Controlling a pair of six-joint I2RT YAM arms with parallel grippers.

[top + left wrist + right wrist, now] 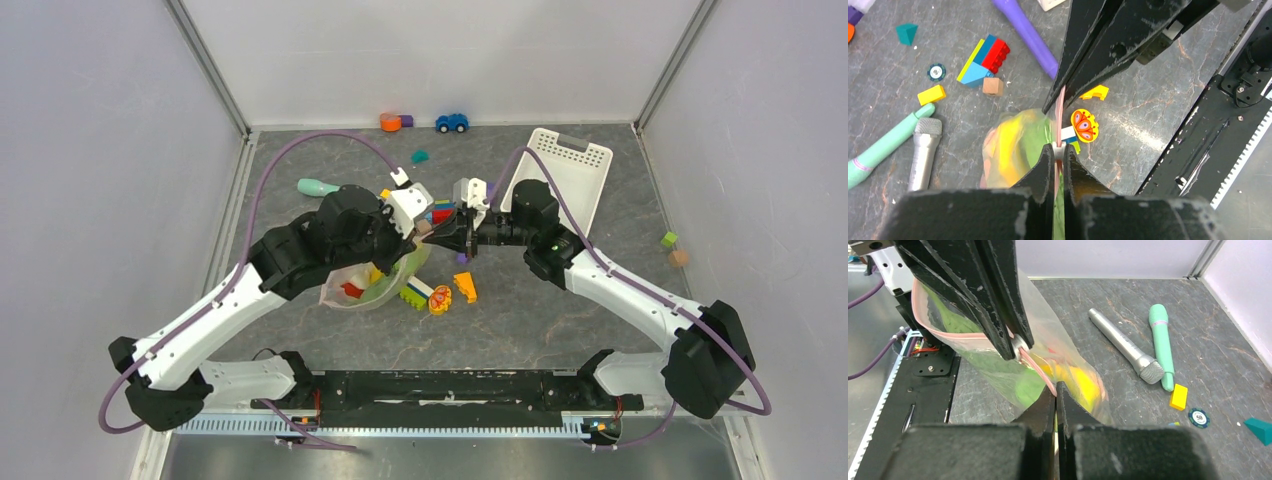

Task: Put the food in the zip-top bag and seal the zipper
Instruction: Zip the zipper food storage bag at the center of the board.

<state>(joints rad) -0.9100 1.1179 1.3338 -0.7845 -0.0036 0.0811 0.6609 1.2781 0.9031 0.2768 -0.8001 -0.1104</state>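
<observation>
From above, the zip-top bag [385,283], with food [352,290] inside, is at the middle of the tabletop [560,330]. Left wrist view: the left pincer [1058,149] is clenched on the pink zipper [1062,107]. Right wrist view: the right pincer [1056,388] grips that strip too.

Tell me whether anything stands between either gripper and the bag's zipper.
Nothing visible does. The left gripper and the right gripper are both shut directly on the zipper, at separate spots along the pink strip, with the zip-top bag held between them.
</observation>
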